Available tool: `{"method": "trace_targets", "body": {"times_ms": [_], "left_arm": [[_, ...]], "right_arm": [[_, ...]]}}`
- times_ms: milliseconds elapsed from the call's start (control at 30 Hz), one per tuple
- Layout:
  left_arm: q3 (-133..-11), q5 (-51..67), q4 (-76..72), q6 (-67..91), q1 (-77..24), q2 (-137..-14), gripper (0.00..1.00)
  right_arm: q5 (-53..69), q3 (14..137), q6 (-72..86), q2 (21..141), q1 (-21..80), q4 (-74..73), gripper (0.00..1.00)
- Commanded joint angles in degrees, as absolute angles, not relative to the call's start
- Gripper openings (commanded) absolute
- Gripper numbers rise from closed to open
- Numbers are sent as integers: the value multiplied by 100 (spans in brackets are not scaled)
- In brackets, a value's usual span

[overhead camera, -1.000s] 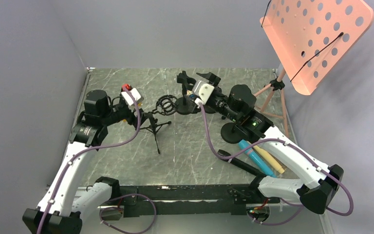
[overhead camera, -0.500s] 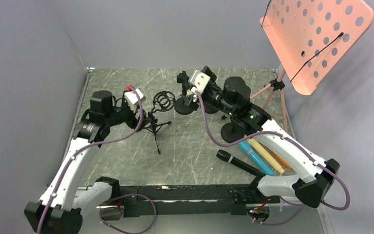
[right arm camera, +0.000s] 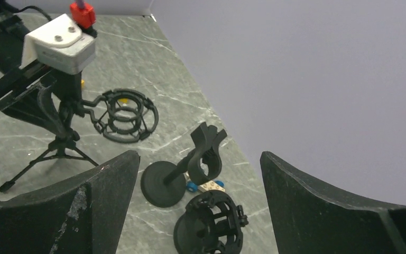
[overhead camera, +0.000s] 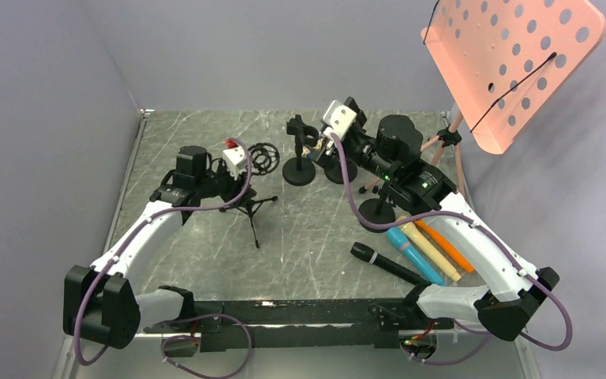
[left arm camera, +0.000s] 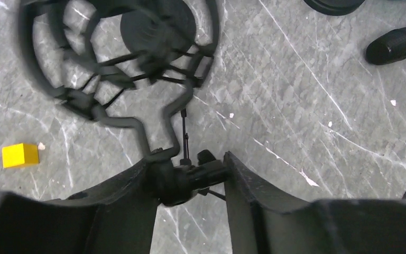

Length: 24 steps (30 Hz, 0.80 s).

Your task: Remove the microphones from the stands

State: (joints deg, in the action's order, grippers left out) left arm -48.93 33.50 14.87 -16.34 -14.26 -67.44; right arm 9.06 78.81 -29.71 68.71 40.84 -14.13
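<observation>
The black microphone [overhead camera: 387, 264] lies flat on the table at the front right, apart from every stand; its end shows in the left wrist view [left arm camera: 396, 45]. My left gripper [overhead camera: 241, 175] is shut on the neck joint [left arm camera: 190, 177] of the black tripod stand [overhead camera: 250, 207], just under its empty ring-shaped shock mount [overhead camera: 263, 157]. My right gripper [overhead camera: 321, 144] is open and empty, held above a round-base stand with an empty clip [right arm camera: 206, 151]. Its wide-apart fingers [right arm camera: 105, 182] frame that stand.
A second shock mount on a round base [right arm camera: 211, 225] stands beside the clip stand. Another round base [overhead camera: 377, 213], coloured sticks [overhead camera: 430, 253] and a pink music stand [overhead camera: 513, 63] are on the right. A small yellow block [left arm camera: 20, 155] lies near the tripod.
My left arm has lowered its gripper. My right gripper has barely moved.
</observation>
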Motion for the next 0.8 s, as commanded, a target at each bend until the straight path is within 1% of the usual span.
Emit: {"method": "trace_targets", "body": {"times_ms": [0,33,200,267,567,767], "left_arm": [[-4916,3503,938,-1992,-1522,-7036,44],[-4952,3475,970,-2114,-1519,-7099,37],[-5050,3606,914,-2519,-1518,-7342,9],[-5130,3665,787,-2564,-1520,-7477,0],[-5916,3126,189,-2632,-1496,-8208,0],[-6148,2978,256,-2645,-1442,-8446,0]], "right_arm": [[850,7878,-2730,6715,3841,-1249,89],[852,7875,-2720,6719,3800,-1215,88],[874,7837,-2653,6726,3630,-1109,88],[877,7796,-2648,6724,3585,-1059,88],[875,7820,-2594,6802,3390,-958,88],[850,7812,-2518,6794,3250,-1165,88]]}}
